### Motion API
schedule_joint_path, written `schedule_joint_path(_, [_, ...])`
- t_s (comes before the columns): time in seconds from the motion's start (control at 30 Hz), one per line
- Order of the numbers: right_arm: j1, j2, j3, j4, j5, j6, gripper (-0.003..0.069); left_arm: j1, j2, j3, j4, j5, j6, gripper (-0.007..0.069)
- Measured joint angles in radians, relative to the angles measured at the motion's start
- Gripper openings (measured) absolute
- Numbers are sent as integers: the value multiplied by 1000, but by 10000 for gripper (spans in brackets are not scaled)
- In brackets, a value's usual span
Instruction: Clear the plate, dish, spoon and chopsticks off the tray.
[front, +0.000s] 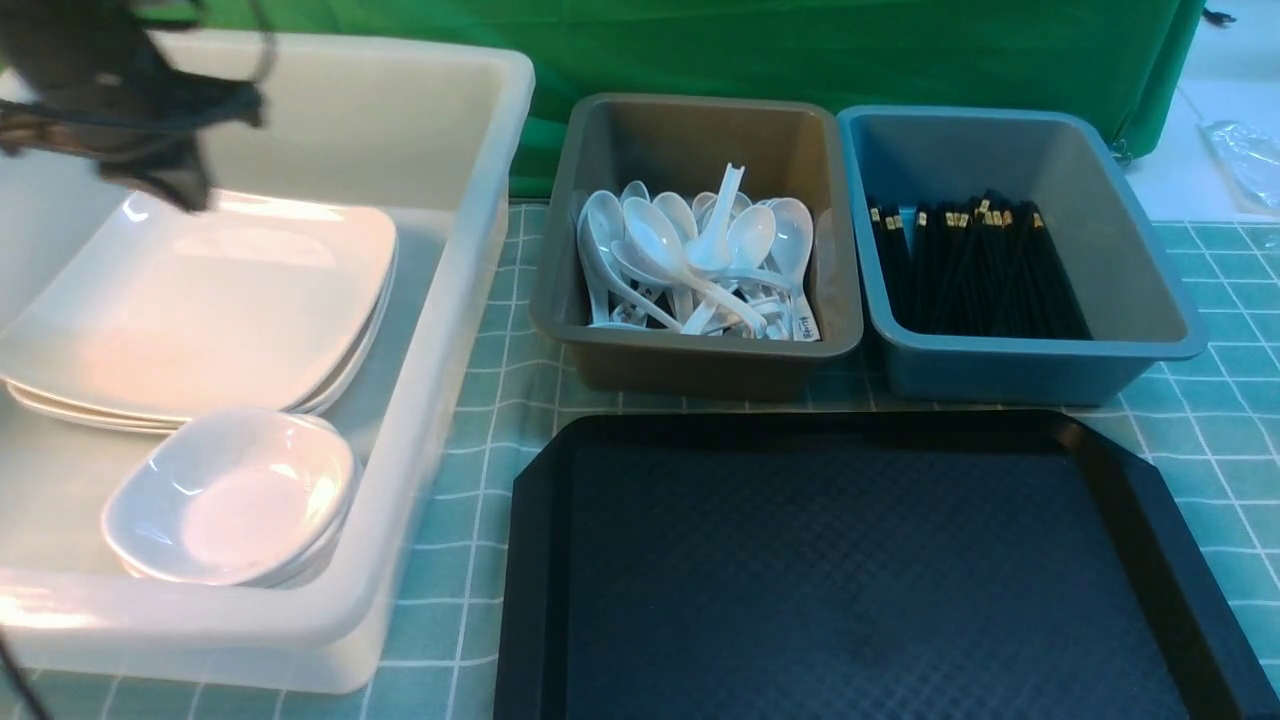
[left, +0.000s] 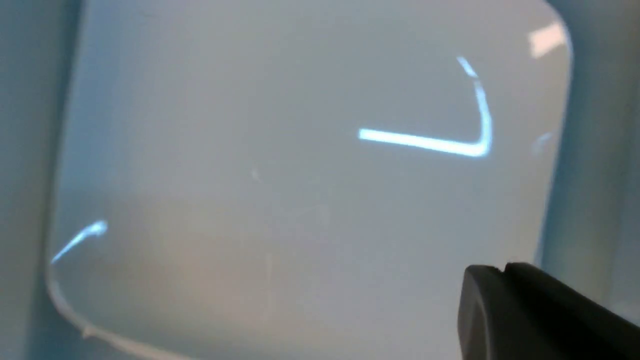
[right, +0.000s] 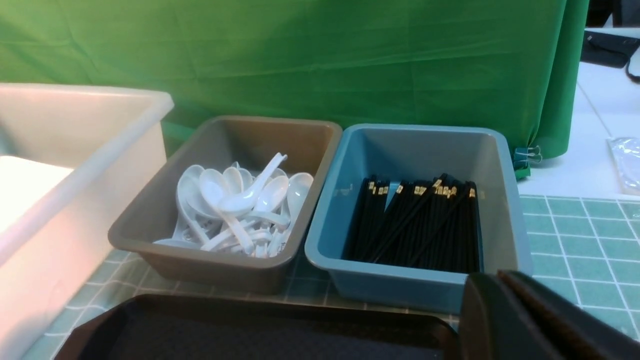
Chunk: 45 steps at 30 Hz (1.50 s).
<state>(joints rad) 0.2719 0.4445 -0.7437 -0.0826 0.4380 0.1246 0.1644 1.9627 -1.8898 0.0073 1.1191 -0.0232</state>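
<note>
The tray (front: 870, 570) lies bare in the front view; nothing remains on it. The plate (front: 200, 300) rests on top of a stack inside the white bin (front: 450, 330), directly beneath the left gripper (front: 165, 175), which hangs over the plate's far edge with its jaws closed on nothing. The small dish (front: 235, 495) sits nearer in the same bin. The spoons (front: 690, 260) fill the grey bin (front: 700, 365), the chopsticks (front: 975, 270) lie in the blue bin (front: 1040, 370), long axis pointing away from the robot. The right gripper (right: 505, 310), also closed and empty, waits high above the table, outside the front view. The clearing seems complete; the left arm is still moving.
</note>
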Motion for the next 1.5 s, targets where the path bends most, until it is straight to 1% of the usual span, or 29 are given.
schedule_joint_path(0.13, [0, 0, 0, 0, 2, -1, 34, 141, -33, 71, -33, -18, 12, 10])
schedule_joint_path(0.17, [0, 0, 0, 0, 2, -1, 34, 148, -33, 77, -35, -18, 17, 10])
schedule_joint_path(0.2, [0, 0, 0, 0, 3, -1, 34, 185, -34, 102, -46, -27, 23, 10])
schedule_joint_path(0.27, [0, 0, 0, 0, 3, -2, 34, 204, -33, 147, -34, -53, 32, 10])
schedule_joint_path(0.5, [0, 0, 0, 0, 3, -35, 36, 203, -30, 257, 100, -162, -3, 10])
schedule_joint_path(0.53, [0, 0, 0, 0, 3, -37, 36, 203, -21, 276, 145, -183, -26, 10])
schedule_joint_path(0.7, [0, 0, 0, 0, -2, -39, 36, 203, 14, 285, 207, -224, -61, 10])
schedule_joint_path(0.9, [0, 0, 0, 0, -5, -39, 36, 203, 49, 282, 223, -274, -63, 10])
schedule_joint_path(1.07, [0, 0, 0, 0, -5, -40, 36, 202, 62, 276, 233, -281, -62, 10])
schedule_joint_path(1.13, [0, 0, 0, 0, -5, -40, 36, 202, 64, 270, 200, -280, -32, 10])
schedule_joint_path(1.2, [0, 0, 0, 0, -5, -40, 36, 192, 64, 269, 169, -269, 18, 10])
schedule_joint_path(1.23, [0, 0, 0, 0, -5, -40, 36, 191, 64, 269, 166, -268, 23, 10])
schedule_joint_path(1.3, [0, 0, 0, 0, -5, -40, 36, 171, 76, 276, 135, -240, 14, 10])
schedule_joint_path(1.4, [0, 0, 0, 0, -5, -40, 36, 147, 101, 283, 134, -224, -5, 10])
schedule_joint_path(1.5, [0, 0, 0, -2, -6, -40, 36, 145, 100, 283, 137, -192, -11, 10])
